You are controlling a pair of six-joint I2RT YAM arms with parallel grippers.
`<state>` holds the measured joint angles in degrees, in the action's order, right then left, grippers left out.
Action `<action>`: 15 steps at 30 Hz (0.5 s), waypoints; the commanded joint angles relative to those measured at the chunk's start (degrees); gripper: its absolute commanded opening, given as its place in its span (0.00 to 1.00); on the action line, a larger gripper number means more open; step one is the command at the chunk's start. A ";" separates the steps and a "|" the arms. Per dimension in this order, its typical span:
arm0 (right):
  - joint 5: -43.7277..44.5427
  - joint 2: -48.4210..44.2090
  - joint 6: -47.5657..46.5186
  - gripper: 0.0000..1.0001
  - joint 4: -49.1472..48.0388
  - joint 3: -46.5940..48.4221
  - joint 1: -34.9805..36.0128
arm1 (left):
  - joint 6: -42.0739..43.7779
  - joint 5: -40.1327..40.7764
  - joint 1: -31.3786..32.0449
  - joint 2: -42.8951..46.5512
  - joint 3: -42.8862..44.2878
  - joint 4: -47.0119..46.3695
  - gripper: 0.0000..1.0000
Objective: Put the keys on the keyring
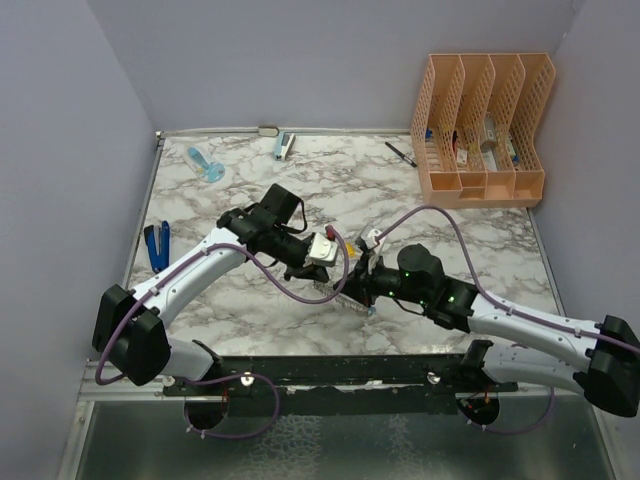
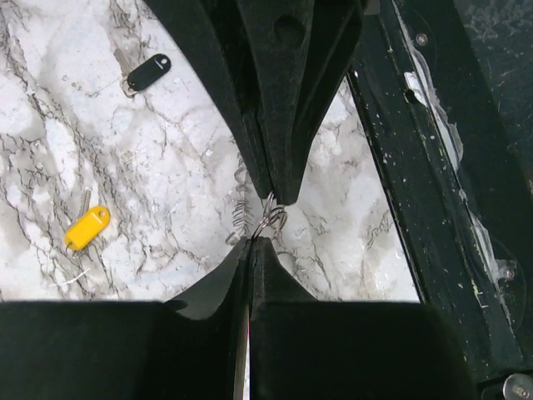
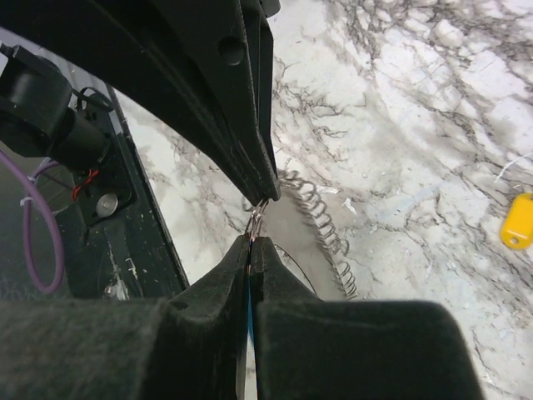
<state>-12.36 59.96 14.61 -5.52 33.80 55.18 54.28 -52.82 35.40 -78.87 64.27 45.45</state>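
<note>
Close view down onto a white marbled table [image 3: 416, 100]. The right gripper [image 3: 257, 222] filled the middle of the frame, its black jaws pressed together on a small wire loop of the keyring [image 3: 323, 233], whose gray coiled edge trailed away to the right across the table. A yellow key [image 3: 517, 220] lay at the right edge. A purple cable [image 3: 40, 242] curved at the left.

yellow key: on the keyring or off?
Off. The yellow key lies loose on the marble tabletop, clearly apart from the keyring.
</note>
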 commanded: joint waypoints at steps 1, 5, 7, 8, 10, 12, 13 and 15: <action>3.65 -5.55 -0.73 0.01 -0.49 -1.78 0.09 | -3.53 0.14 -1.03 1.29 0.66 -2.33 0.00; 6.75 -10.73 -1.00 0.01 -0.95 -3.62 0.03 | -5.70 -2.48 -1.80 1.28 1.86 -2.90 0.00; 8.43 -12.84 -0.95 0.01 -1.89 -4.34 0.10 | -6.94 -3.58 -1.82 1.32 2.36 -3.19 0.00; 9.23 -13.77 -0.73 0.01 -2.65 -4.79 0.05 | -8.02 -4.07 -1.82 1.39 2.35 -3.75 0.00; 10.41 -15.36 -0.47 0.01 -4.87 -5.80 0.10 | -9.24 -4.85 -1.75 1.41 2.16 -4.34 0.00; 11.47 -16.28 -0.29 0.01 -6.88 -6.51 0.11 | -9.98 -4.79 -1.74 1.51 1.73 -5.03 0.00; 11.89 -16.55 -0.40 0.01 -8.04 -6.76 0.11 | -10.18 -4.63 -1.74 1.63 1.35 -5.35 0.00; 12.64 -16.73 -0.15 0.01 -9.98 -7.26 0.09 | -10.32 -4.77 -1.69 1.80 0.99 -5.55 0.00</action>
<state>-4.49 45.34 14.31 -8.23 27.40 55.18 45.78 -58.85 34.98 -78.41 65.82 39.27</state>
